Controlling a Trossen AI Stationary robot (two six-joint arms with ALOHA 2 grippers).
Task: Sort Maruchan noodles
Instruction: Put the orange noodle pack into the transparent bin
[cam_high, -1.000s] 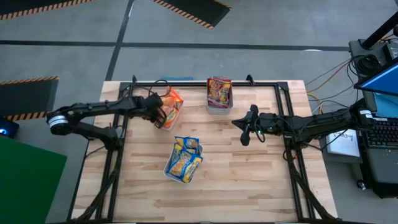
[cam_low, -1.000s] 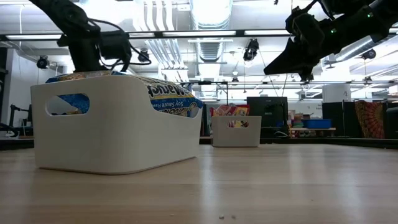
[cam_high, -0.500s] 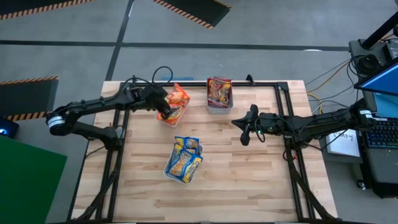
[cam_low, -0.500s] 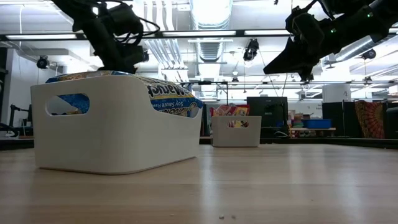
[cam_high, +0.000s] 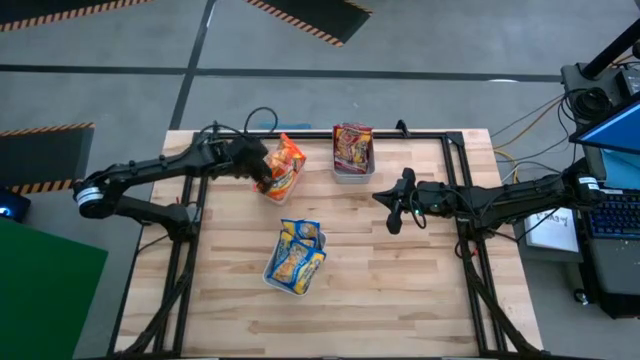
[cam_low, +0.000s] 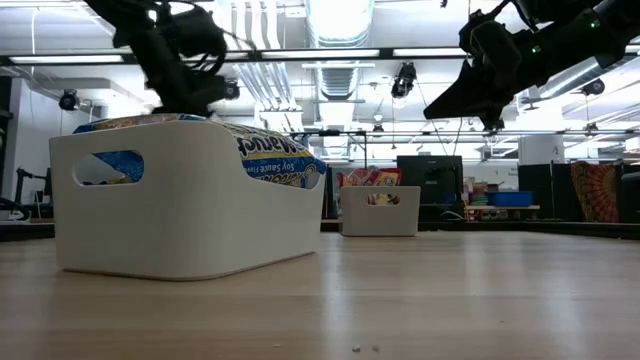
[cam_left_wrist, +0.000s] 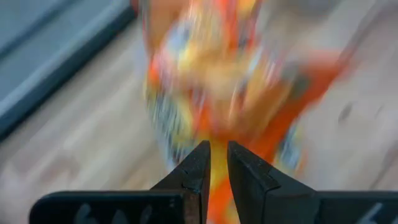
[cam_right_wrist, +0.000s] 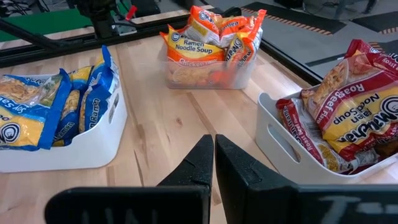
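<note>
Left gripper (cam_high: 262, 178) over orange-packet tray (cam_right_wrist: 239, 73) at table's far left; fingers nearly together, whether pinching orange ramen packet (cam_left_wrist: 230, 81) or just clear of it, cannot tell. Right gripper (cam_high: 392, 212) hovers mid-right, fingers shut, empty. Blue-and-yellow packets (cam_high: 296, 256) in white bin (cam_low: 190, 215) at centre; dark red beef packets (cam_high: 352, 146) in far bin (cam_right_wrist: 277, 140). No loose packets on table (cam_high: 400, 290). Judgement: sorting nearly complete; last orange packet being settled.

High view straight down; low view table-level, facing room; wrist views close, forward; high and right wrist share blue-and-yellow packets' tray (cam_high: 295, 262) (cam_right_wrist: 93, 149).
</note>
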